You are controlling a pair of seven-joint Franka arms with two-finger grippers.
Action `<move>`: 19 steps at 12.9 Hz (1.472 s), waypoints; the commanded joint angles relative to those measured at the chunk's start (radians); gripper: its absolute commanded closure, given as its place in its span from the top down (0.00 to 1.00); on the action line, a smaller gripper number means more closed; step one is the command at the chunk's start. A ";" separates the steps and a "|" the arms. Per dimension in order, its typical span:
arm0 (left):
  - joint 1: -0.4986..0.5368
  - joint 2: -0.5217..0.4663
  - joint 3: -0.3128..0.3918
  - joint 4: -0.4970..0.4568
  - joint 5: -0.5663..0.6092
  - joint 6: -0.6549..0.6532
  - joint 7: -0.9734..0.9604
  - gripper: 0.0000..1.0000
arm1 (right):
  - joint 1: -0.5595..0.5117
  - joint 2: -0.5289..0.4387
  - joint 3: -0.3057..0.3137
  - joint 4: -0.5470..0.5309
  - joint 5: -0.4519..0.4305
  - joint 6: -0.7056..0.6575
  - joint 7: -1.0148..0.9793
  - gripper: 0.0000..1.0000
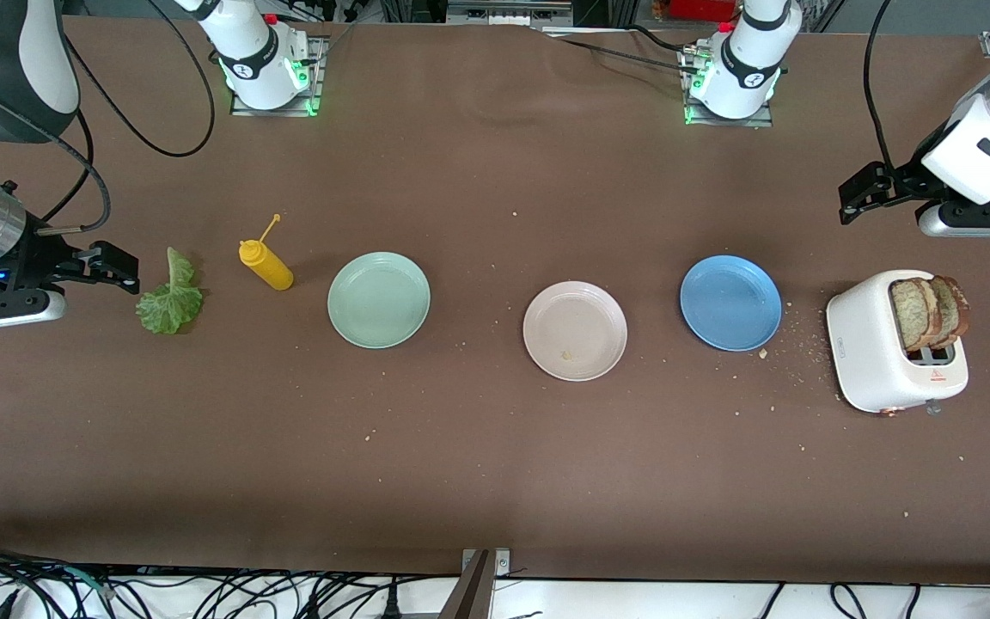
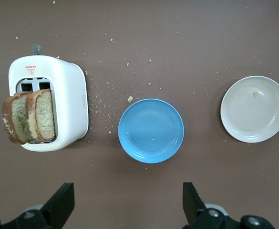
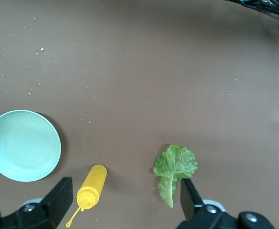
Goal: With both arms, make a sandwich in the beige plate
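Brown tabletop (image 1: 495,464) all the way across, dusted with crumbs, and three plates sit in a row along its middle. The beige plate (image 1: 575,331) holds the centre spot, bare except for a crumb, with the blue plate (image 1: 730,303) beside it toward the left arm's end and the mint-green plate (image 1: 379,300) toward the right arm's end.

The left gripper (image 1: 869,193) hangs in the air at its own end of the table, fingers (image 2: 63,202) spread wide and holding nothing. Just nearer the front camera than it stands the white toaster (image 1: 895,352), with two slices of wholegrain bread (image 1: 931,311) poking up out of its slots. In the left wrist view the toaster, the blue plate and the beige plate all lie ahead of the spread fingers.

The right gripper (image 1: 113,265) hovers at the other end, fingers (image 3: 60,198) fully apart and empty as well. The lettuce leaf (image 1: 170,297) lies flat on the table well below its fingertips, and the yellow squeeze bottle (image 1: 266,264) lies on its side between the leaf and the mint-green plate.
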 commanded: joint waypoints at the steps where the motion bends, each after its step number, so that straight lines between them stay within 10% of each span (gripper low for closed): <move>1: 0.006 -0.009 -0.002 -0.004 -0.024 -0.005 -0.004 1.00 | -0.003 -0.007 0.001 0.010 0.011 -0.006 0.002 1.00; 11: 0.049 -0.007 0.001 -0.003 -0.011 -0.014 0.008 1.00 | -0.005 -0.004 0.004 0.010 0.014 -0.016 -0.008 1.00; 19: 0.189 0.227 0.003 0.122 0.156 0.140 0.093 1.00 | -0.001 0.002 0.007 0.002 0.012 -0.036 -0.011 1.00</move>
